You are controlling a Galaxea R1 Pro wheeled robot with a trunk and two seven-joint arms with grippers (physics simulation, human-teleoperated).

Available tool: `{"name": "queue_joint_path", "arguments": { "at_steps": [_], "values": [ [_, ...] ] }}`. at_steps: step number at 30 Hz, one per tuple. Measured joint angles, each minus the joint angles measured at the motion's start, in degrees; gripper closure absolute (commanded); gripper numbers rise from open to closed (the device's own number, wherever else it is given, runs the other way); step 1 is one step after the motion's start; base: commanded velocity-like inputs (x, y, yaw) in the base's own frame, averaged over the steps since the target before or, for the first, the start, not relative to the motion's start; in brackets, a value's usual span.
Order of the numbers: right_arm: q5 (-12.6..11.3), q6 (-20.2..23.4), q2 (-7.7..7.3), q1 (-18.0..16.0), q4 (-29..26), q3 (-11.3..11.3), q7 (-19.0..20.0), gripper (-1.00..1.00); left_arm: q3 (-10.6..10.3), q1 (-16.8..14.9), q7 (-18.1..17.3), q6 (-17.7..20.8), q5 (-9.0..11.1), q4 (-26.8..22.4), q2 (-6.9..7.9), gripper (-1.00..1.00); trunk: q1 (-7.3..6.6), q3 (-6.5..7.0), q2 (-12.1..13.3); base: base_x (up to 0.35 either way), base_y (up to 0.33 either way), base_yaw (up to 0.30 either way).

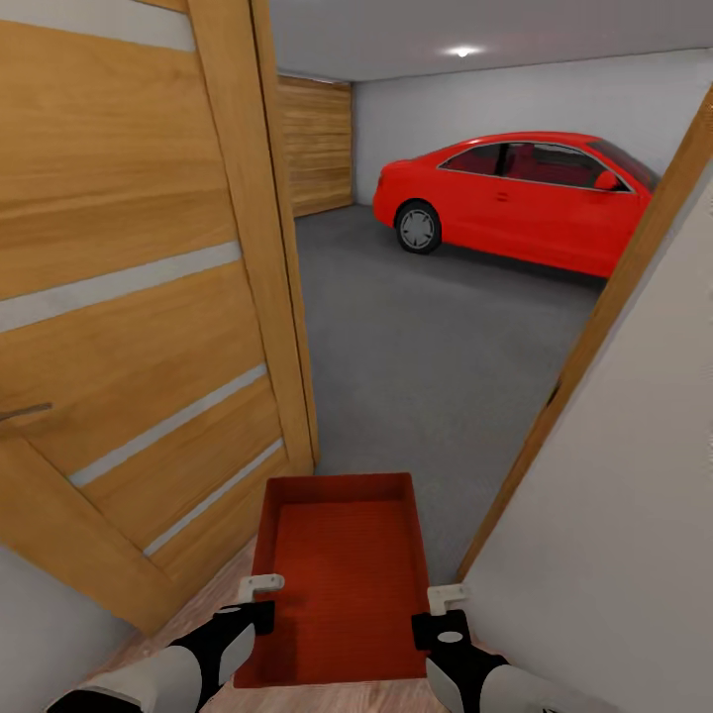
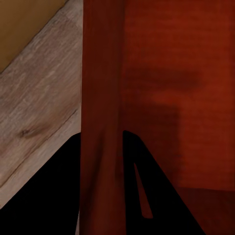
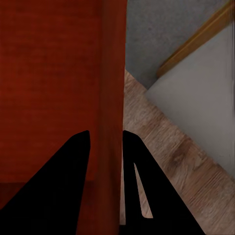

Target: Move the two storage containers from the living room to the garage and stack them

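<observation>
Presently, one storage container (image 1: 342, 579) sits low centre of frame, left gripper (image 1: 259, 586) and right gripper (image 1: 448, 596) clenched on opposite walls. Risk: clipping the open door (image 1: 139, 297) or doorframe (image 1: 594, 327) could dislodge it.

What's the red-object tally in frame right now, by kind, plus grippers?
Storage containers: 1, the orange-red storage container, held by both grippers in the doorway
Cars: 1, the red car on the garage floor
Grippers: 2, left gripper, right gripper, each clamped on a side wall of the container
Total: 4
</observation>
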Motion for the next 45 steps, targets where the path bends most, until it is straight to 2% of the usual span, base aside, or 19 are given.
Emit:
{"name": "queue_joint_path", "arguments": {
  "at_steps": [9,21,45],
  "values": [
    [0.04,0.03,0.01,0.00,-0.04,-0.01,-0.04,1.00,0.02,0.01,0.01,0.01,-0.04,-0.03,0.00,1.00,0.01,0.00,0.00,0.036,0.035,-0.063],
    [-0.04,0.00,0.01,0.02,-0.07,0.02,-0.06,1.00,0.01,0.01,-0.06,0.00,-0.04,-0.01,0.05,1.00,0.00,0.00,0.00,0.192,0.249,-0.016],
    [0.02,0.03,0.01,0.00,-0.08,0.00,-0.08,1.00,0.01,0.01,-0.02,0.01,-0.02,-0.03,0.03,1.00,0.02,0.00,0.00,0.031,0.041,-0.208]
  ]
}}
